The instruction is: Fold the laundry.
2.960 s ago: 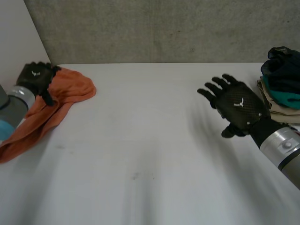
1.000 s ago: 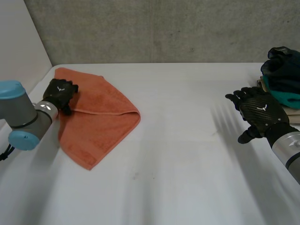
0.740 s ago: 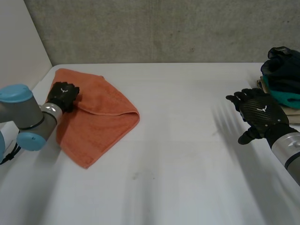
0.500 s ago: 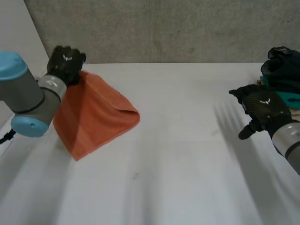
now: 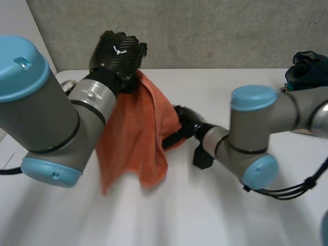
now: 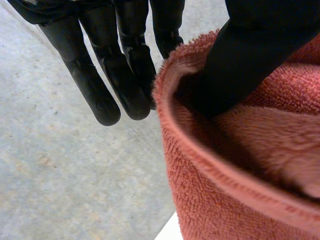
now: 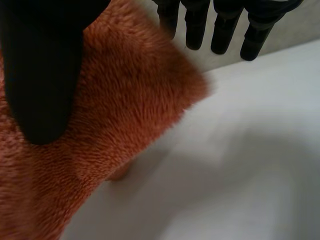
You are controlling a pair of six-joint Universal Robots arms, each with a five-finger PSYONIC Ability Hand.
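An orange towel (image 5: 136, 138) hangs off the table from my left hand (image 5: 117, 51), which is raised high at the back left and curled into a fist on the towel's top edge. In the left wrist view my thumb (image 6: 250, 55) presses into the rolled towel (image 6: 240, 165) edge beside the fingers (image 6: 100, 85). My right hand (image 5: 185, 119) is at the hanging towel's right side, low down. In the right wrist view its thumb (image 7: 42, 75) lies on the towel (image 7: 125, 115) near a corner, and the fingers (image 7: 222, 30) stay straight beyond that corner.
A pile of dark, teal and beige clothes (image 5: 309, 72) sits at the table's far right. My right arm's elbow (image 5: 256, 133) stretches across the white table (image 5: 215, 215). A concrete wall (image 5: 205, 31) rises behind.
My left hand has lifted the towel off the table and carried it up and to the right. The right arm has swung left across the table to the towel.
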